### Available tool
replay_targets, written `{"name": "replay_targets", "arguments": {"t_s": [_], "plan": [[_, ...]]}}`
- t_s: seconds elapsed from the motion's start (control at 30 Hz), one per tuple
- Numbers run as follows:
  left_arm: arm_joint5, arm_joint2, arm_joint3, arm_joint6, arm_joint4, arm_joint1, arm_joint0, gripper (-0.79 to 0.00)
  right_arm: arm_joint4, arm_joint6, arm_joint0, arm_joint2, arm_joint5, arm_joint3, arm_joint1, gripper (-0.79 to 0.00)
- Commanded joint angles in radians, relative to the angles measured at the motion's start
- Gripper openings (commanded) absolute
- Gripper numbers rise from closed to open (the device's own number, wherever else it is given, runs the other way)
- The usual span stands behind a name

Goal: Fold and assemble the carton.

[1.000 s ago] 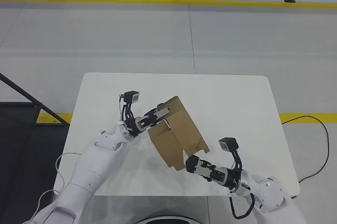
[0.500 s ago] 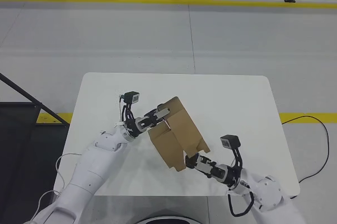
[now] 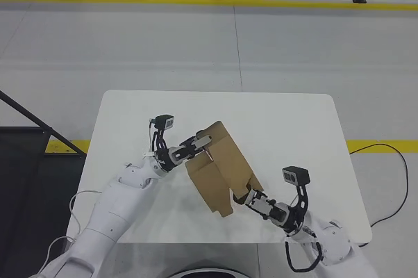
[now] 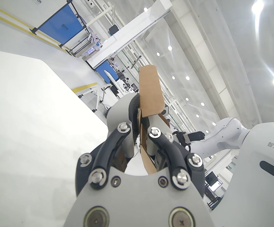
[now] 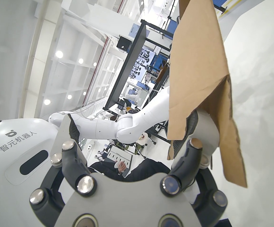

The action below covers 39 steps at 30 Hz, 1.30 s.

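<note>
Brown, corrugated and only half formed, the cardboard carton (image 3: 219, 167) stands tilted near the middle of the white table with rounded corners (image 3: 292, 118), caught between the two arms. Whether its lower edge rests on the tabletop I cannot tell.

At the carton's far-left corner, the left gripper (image 3: 201, 143) is pressed together on a narrow upright flap. In the left wrist view the board runs straight down between the two pads, and the left gripper (image 4: 142, 118) pinches it edge-on, with the flap's rounded end (image 4: 150, 88) sticking up past the fingertips. This grip reads as an anchor: it fixes one corner so the body cannot slide or spin while the other arm works on it.

The right gripper (image 3: 253, 197) meets the carton at its near-right corner. Its claw is spread wide and clamps nothing. In the right wrist view one dark finger (image 5: 191, 122) is tucked against the underside of the hanging panel (image 5: 196, 60), while the other finger (image 5: 71, 128) stands well apart in free air. Held open like that, the right gripper (image 5: 132, 126) seems meant as a hook or pusher, to swing that panel round its crease rather than grasp it.

I judge the folding to be at an early stage, with flaps loose and no end closed.
</note>
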Motion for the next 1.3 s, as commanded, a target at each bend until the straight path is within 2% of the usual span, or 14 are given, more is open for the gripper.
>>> {"name": "replay_targets", "arguments": {"t_s": [0.0, 0.43, 1.27], "plan": [[0.0, 0.001, -0.001, 0.0, -0.001, 0.001, 0.001, -0.785, 0.007, -0.007, -0.004, 0.001, -0.01, -0.003, -0.001, 0.0], [0.0, 0.002, -0.016, 0.0, 0.003, 0.006, 0.009, -0.785, 0.021, -0.061, -0.022, 0.009, -0.064, -0.017, -0.005, 0.0], [0.0, 0.011, -0.044, 0.0, 0.007, 0.02, 0.025, -0.785, -0.123, -0.221, -0.084, 0.052, -0.097, -0.068, -0.012, 0.0]]}}
